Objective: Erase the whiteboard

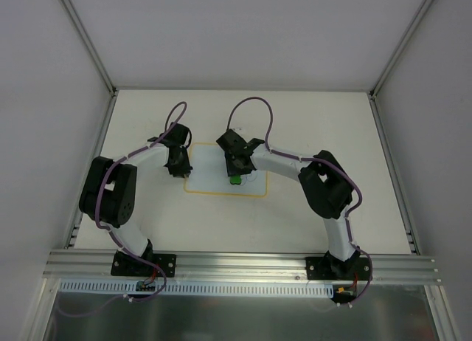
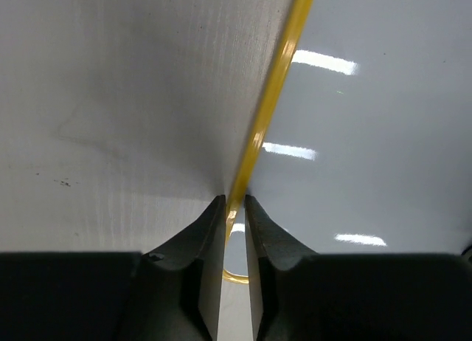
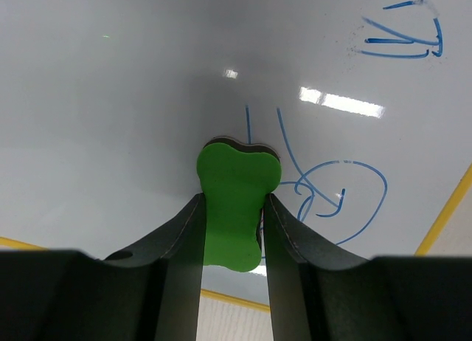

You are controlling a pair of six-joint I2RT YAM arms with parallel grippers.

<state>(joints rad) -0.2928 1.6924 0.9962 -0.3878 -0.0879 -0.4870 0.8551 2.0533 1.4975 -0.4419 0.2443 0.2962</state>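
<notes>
whiteboard (image 1: 214, 182) flat at mid surface (image 1: 317, 127), blue scribbles (image 3: 335, 190) on its face. left gripper (image 2: 235, 208) pinched on yellow rim (image 2: 274, 90); right gripper (image 3: 234, 199) clamped on green eraser (image 3: 234, 175), which is on the board. my worry: the thin rim pinch slips, board skids under the stroke, marks stay

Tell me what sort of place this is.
Probably a robotics lab test cell: white walls box in a white table, and a metal rail anchors the left arm and right arm.

The whiteboard (image 1: 211, 181) lies flat on the white table (image 1: 317, 123)
</notes>
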